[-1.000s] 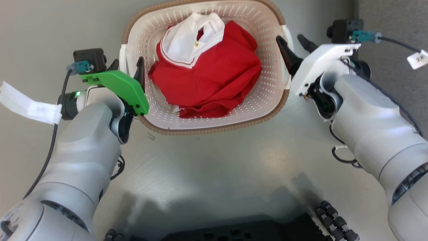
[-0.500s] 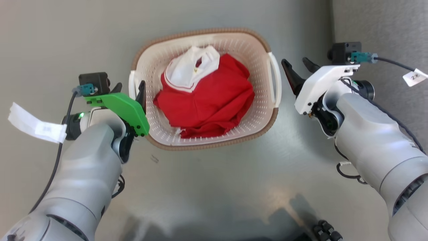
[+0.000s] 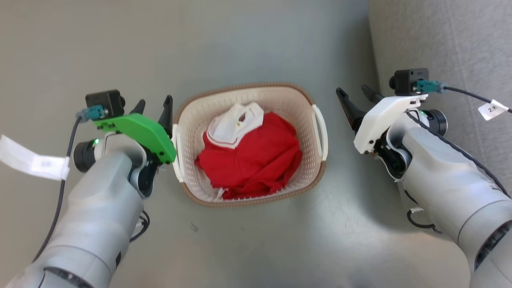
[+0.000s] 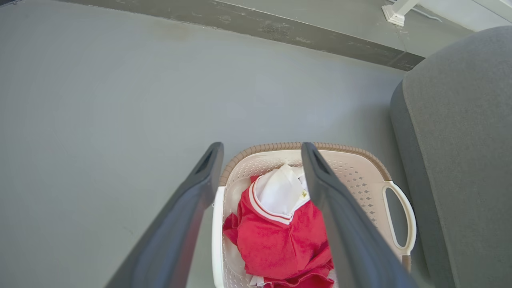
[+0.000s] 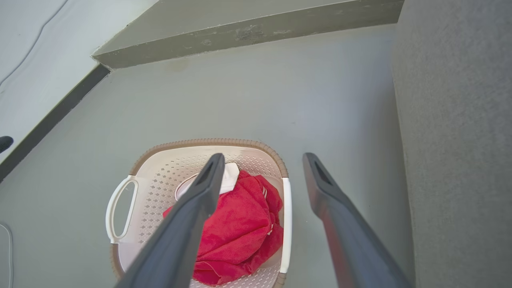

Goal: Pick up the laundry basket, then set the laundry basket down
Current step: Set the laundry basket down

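Basket (image 3: 244, 86) sits flat on the floor (image 3: 120, 40), between the two arms, short sides toward them. That puts one handle at each gripper, so a two-point lift keeps it level. The red shirt (image 3: 252, 164) is bunched in the middle below the rim, clear of both handles.

Left gripper (image 3: 155, 102): fingers spread wide, holding nothing, inner finger just beside the left handle (image 3: 176, 152). In the left wrist view that handle lies between the fingers. It's probably hovering above it rather than around it, but height is hard to read.

Right gripper (image 3: 352, 90): also wide open and empty, standing apart from the right handle (image 3: 322, 132), further off than the left.

Sofa (image 3: 440, 48) is close on the right, so that arm has less room to swing.

Nothing is gripped, so the floor carries all the weight.
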`<state>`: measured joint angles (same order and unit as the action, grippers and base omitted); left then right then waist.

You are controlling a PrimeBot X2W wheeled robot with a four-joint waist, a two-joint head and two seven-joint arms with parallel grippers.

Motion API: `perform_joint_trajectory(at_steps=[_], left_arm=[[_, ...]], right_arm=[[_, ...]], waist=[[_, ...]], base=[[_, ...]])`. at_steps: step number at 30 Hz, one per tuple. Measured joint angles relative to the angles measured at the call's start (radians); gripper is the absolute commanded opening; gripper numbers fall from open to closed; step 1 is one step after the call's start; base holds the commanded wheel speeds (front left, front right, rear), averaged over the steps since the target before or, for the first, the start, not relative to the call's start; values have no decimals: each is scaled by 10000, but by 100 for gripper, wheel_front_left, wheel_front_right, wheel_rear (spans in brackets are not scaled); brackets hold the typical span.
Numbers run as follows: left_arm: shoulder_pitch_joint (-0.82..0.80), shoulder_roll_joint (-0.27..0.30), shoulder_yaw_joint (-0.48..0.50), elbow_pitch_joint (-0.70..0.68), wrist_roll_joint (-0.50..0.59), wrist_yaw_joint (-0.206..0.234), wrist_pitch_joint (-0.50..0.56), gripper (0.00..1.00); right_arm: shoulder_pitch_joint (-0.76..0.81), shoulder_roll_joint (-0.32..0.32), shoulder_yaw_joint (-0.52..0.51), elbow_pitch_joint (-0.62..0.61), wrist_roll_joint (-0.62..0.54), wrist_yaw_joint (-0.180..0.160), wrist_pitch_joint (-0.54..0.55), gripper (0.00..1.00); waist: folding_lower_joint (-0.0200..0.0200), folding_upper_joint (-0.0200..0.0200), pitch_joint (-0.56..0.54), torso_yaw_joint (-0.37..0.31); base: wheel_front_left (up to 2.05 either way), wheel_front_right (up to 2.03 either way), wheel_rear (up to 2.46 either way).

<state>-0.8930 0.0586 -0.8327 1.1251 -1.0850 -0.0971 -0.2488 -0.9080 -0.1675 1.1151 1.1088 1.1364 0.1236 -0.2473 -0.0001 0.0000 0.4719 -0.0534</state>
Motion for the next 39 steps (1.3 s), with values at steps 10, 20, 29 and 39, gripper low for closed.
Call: perform_joint_trajectory(at_steps=[10, 20, 29, 39], left_arm=[[760, 512, 941, -832, 474, -8, 0, 100], [2083, 740, 1756, -1891, 1266, 25, 0, 100], [3036, 871, 2830, -3371, 2017, 215, 0, 100], [4315, 940, 4197, -5283, 2984, 399, 0, 100]], right_arm=[[172, -320, -809, -708, -347, 0, 0, 100], [1224, -740, -2013, -1557, -995, -36, 0, 100], [2043, -1103, -3601, -3106, -1822, -483, -6, 100], [3443, -1465, -5419, -5329, -3200, -1103, -21, 100]], waist=[[0, 0, -1286, 55], [0, 0, -2716, 78], [0, 0, -3729, 121], [-1, 0, -4402, 128]], base=[[0, 0, 0], [0, 0, 0], [0, 0, 0], [0, 0, 0]])
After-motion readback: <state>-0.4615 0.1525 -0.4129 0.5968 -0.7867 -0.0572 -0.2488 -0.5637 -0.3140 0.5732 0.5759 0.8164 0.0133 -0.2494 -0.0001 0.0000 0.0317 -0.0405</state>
